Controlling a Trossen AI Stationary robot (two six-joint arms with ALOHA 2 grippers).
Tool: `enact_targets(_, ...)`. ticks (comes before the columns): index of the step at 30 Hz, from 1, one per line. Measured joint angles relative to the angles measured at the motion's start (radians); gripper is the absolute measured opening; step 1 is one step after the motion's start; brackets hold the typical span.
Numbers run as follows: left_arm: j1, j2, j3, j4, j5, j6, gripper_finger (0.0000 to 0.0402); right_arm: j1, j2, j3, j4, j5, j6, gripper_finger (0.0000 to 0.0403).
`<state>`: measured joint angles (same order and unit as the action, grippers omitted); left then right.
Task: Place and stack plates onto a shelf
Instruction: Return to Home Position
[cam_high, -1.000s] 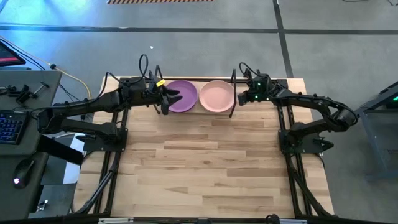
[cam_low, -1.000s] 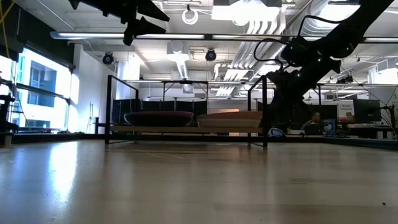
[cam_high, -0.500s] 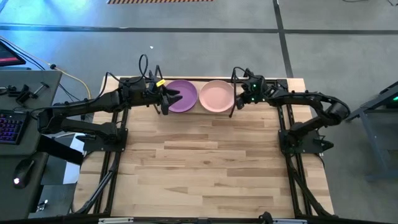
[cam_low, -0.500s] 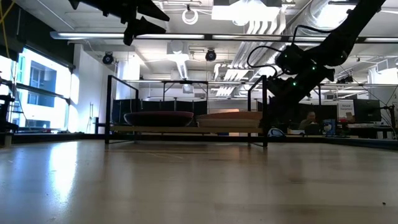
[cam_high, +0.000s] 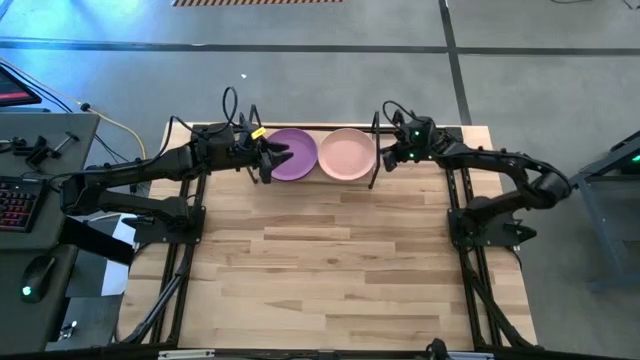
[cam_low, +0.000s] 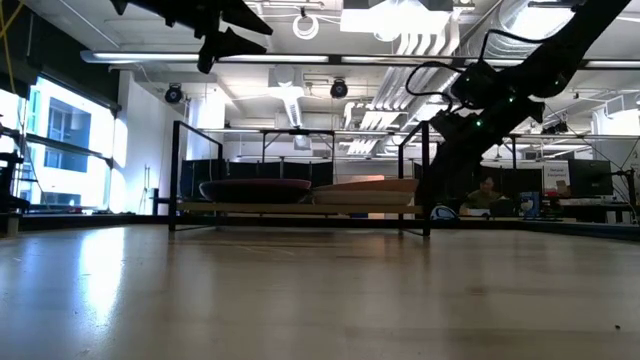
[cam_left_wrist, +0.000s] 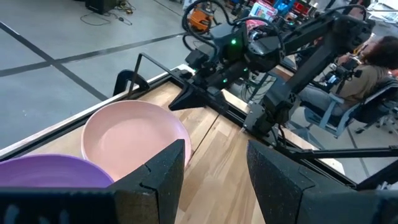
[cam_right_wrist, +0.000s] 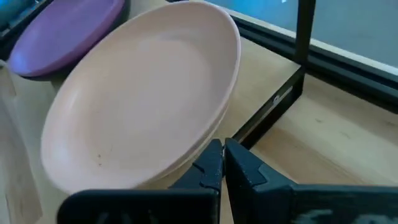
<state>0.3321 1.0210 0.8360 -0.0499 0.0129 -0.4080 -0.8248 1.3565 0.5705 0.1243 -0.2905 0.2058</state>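
You get no readable text, brand, number or sign in any view; pale mark (cam_right_wrist: 283, 98) on black bar of shelf (cam_right_wrist: 261, 121), right wrist view, too small to read

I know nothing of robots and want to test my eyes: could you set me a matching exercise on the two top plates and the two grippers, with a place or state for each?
Things:
1. round purple plate
2. round pale pink plate
3. left gripper
4. right gripper

Places or states:
A. fingers shut, at the end of the light-wood shelf with black wire frame
B. on the shelf, nearer the right arm
C. fingers part open, at the purple plate's edge
D. on the shelf, nearer the left arm

Pairs: 1-D, 2-B, 3-C, 4-A
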Motion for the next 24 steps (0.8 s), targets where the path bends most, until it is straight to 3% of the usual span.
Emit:
enact_targets(4,0.005,-0.023,0.001,-0.022,0.019,0.028,0.0161,-0.026,-0.075,0.000,-0.119,-0.001,-0.026,0.0000)
enact_targets(9,0.040,-0.137,0.023,-0.058,0.023,0.105,0.0161,-0.039,-0.228,0.000,-0.300,-0.001,-0.046,0.0000)
enact_targets(14,0.047,-0.275,-0.008,-0.047,0.023,0.174,0.0153,0.015,-0.450,-0.001,-0.364,-0.028,0.076,0.0000)
enact_targets(17,0.032,-0.347,-0.093,0.040,0.003,0.158,0.0124,0.102,-0.584,-0.001,-0.289,-0.023,0.187,0.0000)
enact_targets(19,0.008,-0.379,-0.181,0.183,0.001,0.117,0.0093,0.171,-0.655,0.000,-0.240,0.009,0.232,0.0000)
enact_targets(22,-0.055,-0.382,-0.293,0.403,-0.008,0.046,0.0029,0.268,-0.717,0.000,-0.229,0.076,0.269,0.0000)
enact_targets(24,-0.123,-0.366,-0.321,0.467,-0.038,0.060,0.0009,0.320,-0.734,0.000,-0.238,0.096,0.287,0.0000)
